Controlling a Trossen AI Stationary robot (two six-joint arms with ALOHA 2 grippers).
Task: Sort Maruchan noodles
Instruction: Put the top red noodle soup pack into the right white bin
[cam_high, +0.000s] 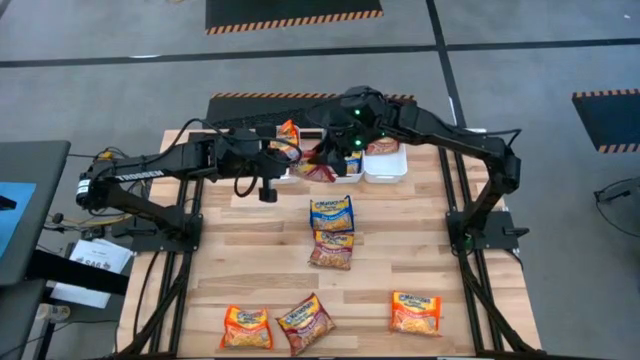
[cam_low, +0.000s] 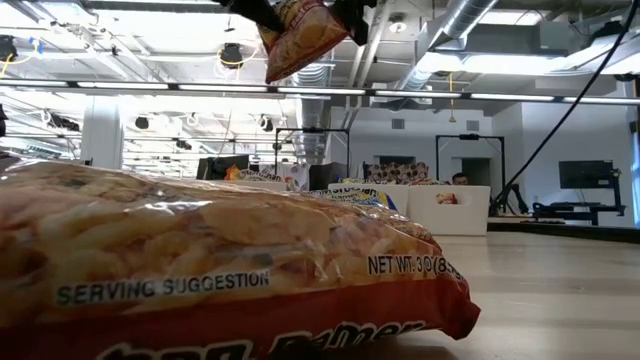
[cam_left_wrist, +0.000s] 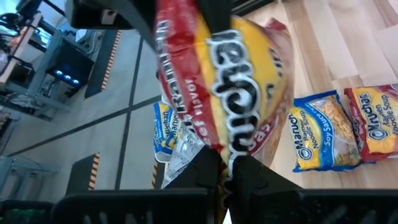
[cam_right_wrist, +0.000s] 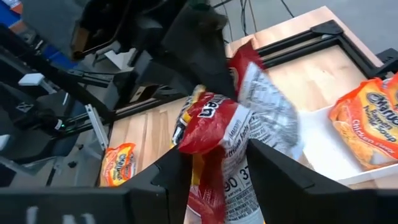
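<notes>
A dark red Maruchan packet (cam_high: 318, 170) is held up in the air near the table's far edge, between both grippers. My left gripper (cam_left_wrist: 229, 177) comes at it from the left and is shut on it. My right gripper (cam_right_wrist: 217, 180) comes from the right, and its fingers close on the packet's other end. In the low view the packet (cam_low: 300, 35) hangs at the top between two dark grippers. Loose packets lie flat on the table: blue (cam_high: 331, 212), dark red (cam_high: 332, 250), orange (cam_high: 246, 327), dark red (cam_high: 305, 322) and orange (cam_high: 415, 313). My left gripper pinches the packet's crimped end edge (cam_left_wrist: 227, 155) between its two fingers, which stand almost together. The packet is lifted clear of the table and stretches away from the fingers toward the other arm. My right gripper has the packet's opposite end (cam_right_wrist: 214, 149) between its two fingers (cam_right_wrist: 177, 177), which lie one on each side of it. The plastic is bunched and creased there. The packet is clear of the table, above the bins.
White bins (cam_high: 385, 168) stand along the far edge; one holds an orange packet (cam_high: 382, 147). That orange packet (cam_high: 290, 130) shows by the left arm's wrist. A dark red packet (cam_low: 200, 260) fills the low view's foreground. Bare wood lies at the table's left and right sides.
</notes>
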